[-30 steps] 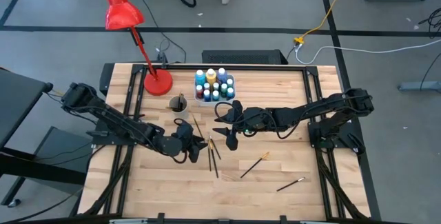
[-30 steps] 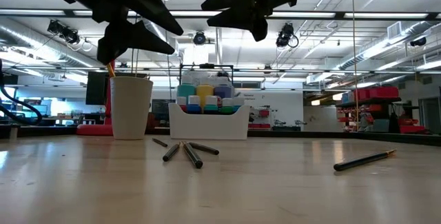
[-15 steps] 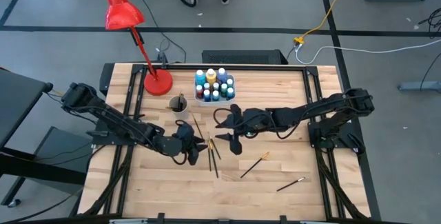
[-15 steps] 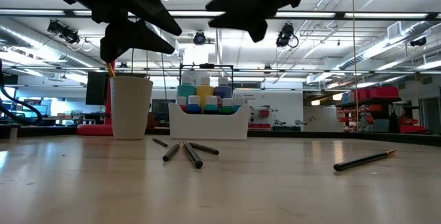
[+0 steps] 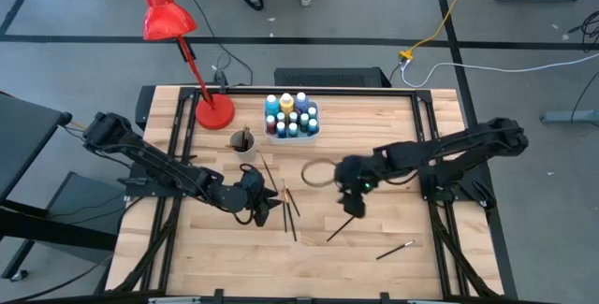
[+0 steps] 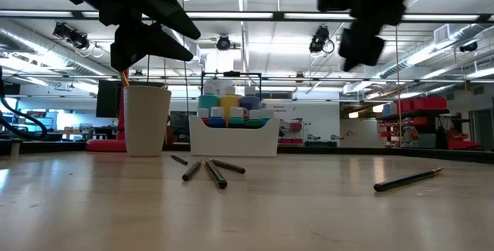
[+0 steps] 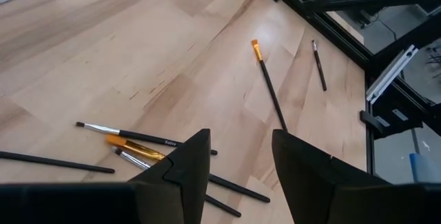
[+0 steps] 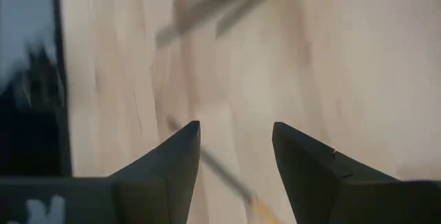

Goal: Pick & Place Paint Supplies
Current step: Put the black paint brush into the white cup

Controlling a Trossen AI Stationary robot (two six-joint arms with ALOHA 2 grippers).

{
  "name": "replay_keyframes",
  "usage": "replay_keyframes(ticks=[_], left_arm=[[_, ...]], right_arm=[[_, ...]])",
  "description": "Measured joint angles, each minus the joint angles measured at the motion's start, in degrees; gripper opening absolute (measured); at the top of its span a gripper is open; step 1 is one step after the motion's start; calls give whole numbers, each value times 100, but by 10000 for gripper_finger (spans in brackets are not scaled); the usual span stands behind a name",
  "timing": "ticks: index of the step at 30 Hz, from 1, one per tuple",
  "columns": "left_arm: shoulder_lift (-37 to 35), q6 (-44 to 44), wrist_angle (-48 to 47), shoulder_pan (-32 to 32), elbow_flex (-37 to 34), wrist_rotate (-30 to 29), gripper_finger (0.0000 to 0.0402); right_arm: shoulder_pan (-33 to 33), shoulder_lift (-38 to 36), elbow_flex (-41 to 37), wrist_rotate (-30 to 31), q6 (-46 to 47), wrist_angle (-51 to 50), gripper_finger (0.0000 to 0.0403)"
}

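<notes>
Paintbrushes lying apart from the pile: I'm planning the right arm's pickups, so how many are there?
2. An orange-tipped brush lies beside the right gripper; a smaller brush lies nearer the table's front-right corner. None seems hidden.

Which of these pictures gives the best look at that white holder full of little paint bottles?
The high view: the white holder shows from above with its bottles' coloured caps countable. The low view shows its front wall and the front bottles, with the taller ones behind. The left wrist view shows only a corner of it; the right wrist view doesn't show it.
</notes>
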Motion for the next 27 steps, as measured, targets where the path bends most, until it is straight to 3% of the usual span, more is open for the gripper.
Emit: replay_keyframes(ticks=[5,10,16,22,27], left_arm=[[-2,-5,20,0,-2,-13,164],[-2,-11,25,0,-2,-24,164],[-2,0,31,0,-2,-26,164],[-2,72,40,0,-2,-26,164],[-2,199,79,2,-2,-26,164]], right_arm=[[390,77,-58,-79,-883,-1175,188],[662,66,-350,171,-1495,-1387,188],[853,81,-1114,702,-2014,-618,188],[927,83,-1961,679,-2830,760,188],[942,81,-2370,750,-3250,1310,187]])
